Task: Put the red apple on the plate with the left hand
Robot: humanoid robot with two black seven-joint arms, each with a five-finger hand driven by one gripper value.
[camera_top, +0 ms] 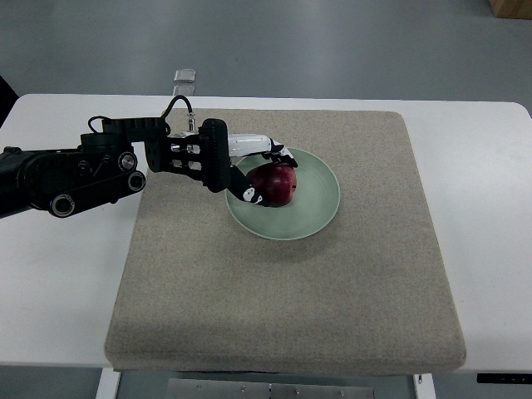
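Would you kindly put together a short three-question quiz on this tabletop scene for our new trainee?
1. True or false: the dark red apple is over the pale green round plate.
2. Which hand grips the apple: A) left hand B) right hand?
3. The plate sits on a beige ____ mat.

Key: 1 true; 2 A; 3 fabric.

The left hand (249, 170), arm reaching in from the left edge, has its fingers curled.
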